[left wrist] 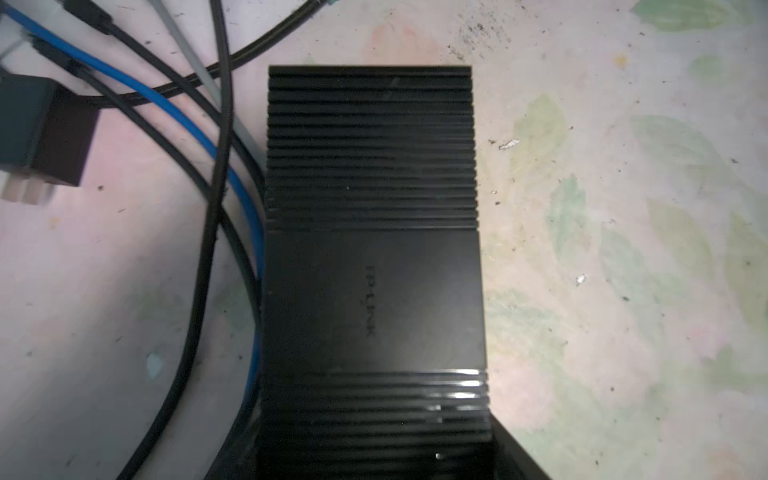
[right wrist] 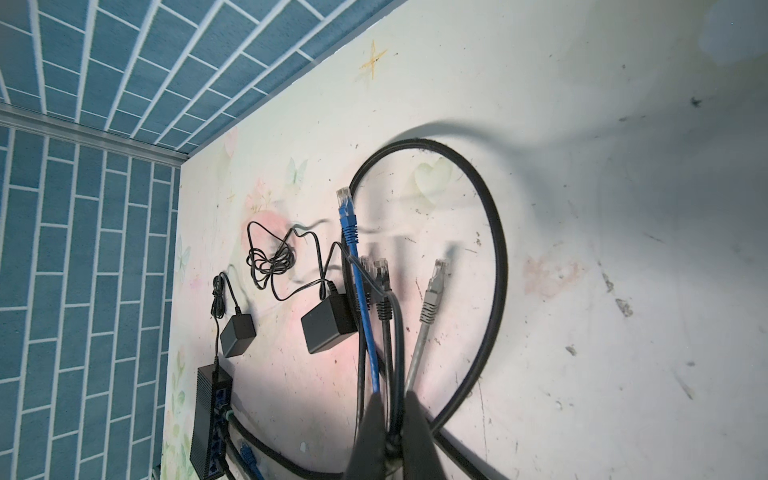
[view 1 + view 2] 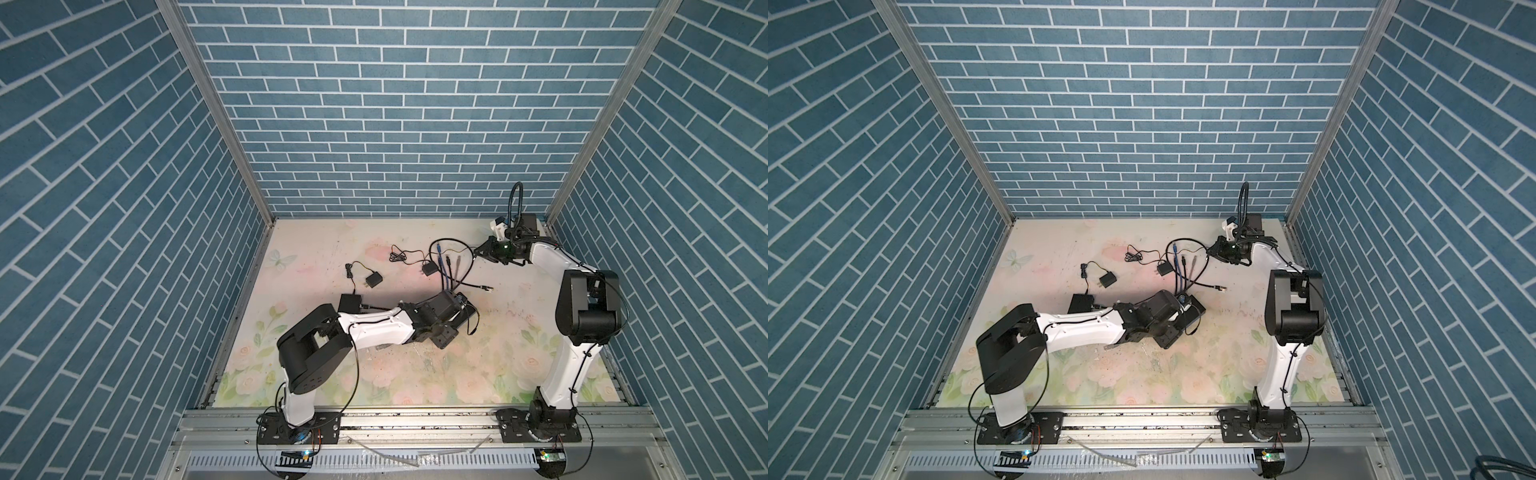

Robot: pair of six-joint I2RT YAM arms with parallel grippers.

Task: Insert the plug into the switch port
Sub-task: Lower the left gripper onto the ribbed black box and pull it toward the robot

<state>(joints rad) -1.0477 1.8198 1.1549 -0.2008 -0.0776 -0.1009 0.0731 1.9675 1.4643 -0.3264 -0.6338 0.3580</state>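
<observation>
Black cable (image 2: 400, 332) is pinched tight by the right gripper (image 2: 393, 399), at one o'clock from the switch (image 1: 374, 249), which the left gripper (image 3: 462, 311) hugs wide. Next: line the plug (image 2: 380, 269) up and push it in

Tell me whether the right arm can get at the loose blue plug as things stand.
Likely yes for reach: the loose blue plug lies uncovered just ahead of the right gripper. But its jaws are shut on a black cable, so it must let go first.
</observation>
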